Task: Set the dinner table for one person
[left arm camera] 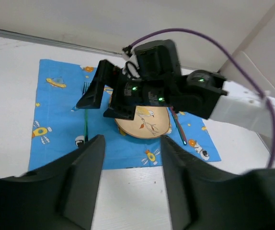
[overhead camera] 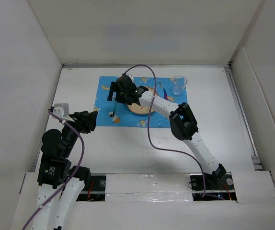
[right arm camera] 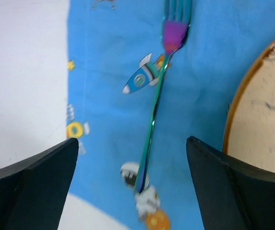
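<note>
The dinner table point(overhead camera: 128, 148) is a white surface with a blue cartoon-print placemat point(overhead camera: 105, 91) at its back middle. On the mat lie a tan plate point(overhead camera: 138, 109), an iridescent fork point(overhead camera: 114, 107) left of it, and another iridescent utensil point(overhead camera: 164, 92) right of it. My right gripper point(overhead camera: 111, 92) hovers open above the fork point(right arm camera: 153, 115), with nothing between its fingers point(right arm camera: 41, 167). My left gripper point(overhead camera: 94, 120) is open and empty over bare table at the mat's near left corner. In the left wrist view it point(left arm camera: 131, 143) faces the plate point(left arm camera: 144, 125) and the fork point(left arm camera: 85, 120).
A clear glass point(overhead camera: 178, 85) stands at the mat's back right corner. Upright white panels point(overhead camera: 17, 72) border the table at the left, back and right. The right arm point(overhead camera: 185, 122) reaches across the plate, with a purple cable point(overhead camera: 149, 129) looping over it.
</note>
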`<state>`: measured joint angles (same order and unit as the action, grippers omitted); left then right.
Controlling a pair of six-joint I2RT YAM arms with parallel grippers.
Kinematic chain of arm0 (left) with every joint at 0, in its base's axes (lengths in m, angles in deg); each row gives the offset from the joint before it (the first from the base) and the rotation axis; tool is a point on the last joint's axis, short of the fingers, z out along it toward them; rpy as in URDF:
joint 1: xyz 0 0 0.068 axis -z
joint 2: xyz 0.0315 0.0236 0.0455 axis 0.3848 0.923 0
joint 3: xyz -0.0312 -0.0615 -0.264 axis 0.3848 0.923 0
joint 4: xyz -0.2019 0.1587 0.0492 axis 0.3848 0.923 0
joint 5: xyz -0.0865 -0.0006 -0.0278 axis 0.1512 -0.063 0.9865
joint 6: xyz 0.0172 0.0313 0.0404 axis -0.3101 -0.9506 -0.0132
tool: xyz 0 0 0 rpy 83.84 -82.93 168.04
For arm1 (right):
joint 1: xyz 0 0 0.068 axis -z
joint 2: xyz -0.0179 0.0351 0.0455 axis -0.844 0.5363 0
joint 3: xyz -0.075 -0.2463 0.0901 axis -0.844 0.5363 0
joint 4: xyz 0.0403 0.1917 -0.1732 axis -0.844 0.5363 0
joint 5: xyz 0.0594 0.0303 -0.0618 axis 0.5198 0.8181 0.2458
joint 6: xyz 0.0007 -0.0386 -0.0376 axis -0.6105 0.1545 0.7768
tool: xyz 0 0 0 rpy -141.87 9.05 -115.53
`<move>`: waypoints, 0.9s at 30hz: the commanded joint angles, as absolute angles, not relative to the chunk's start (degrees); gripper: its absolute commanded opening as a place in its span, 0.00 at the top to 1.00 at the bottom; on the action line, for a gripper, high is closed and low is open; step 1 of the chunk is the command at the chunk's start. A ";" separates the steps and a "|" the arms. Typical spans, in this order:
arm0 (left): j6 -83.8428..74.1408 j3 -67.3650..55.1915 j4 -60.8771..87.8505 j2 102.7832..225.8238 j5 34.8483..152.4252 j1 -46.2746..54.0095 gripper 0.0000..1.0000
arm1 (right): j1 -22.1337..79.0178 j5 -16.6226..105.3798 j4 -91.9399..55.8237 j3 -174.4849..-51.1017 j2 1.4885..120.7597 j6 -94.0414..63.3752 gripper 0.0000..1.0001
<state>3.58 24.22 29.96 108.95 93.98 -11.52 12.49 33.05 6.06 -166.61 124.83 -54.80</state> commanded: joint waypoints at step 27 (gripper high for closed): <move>7.39 19.85 33.17 97.25 81.42 -11.82 0.21 | 11.95 -5.97 -5.39 -74.53 -2.97 -37.96 0.00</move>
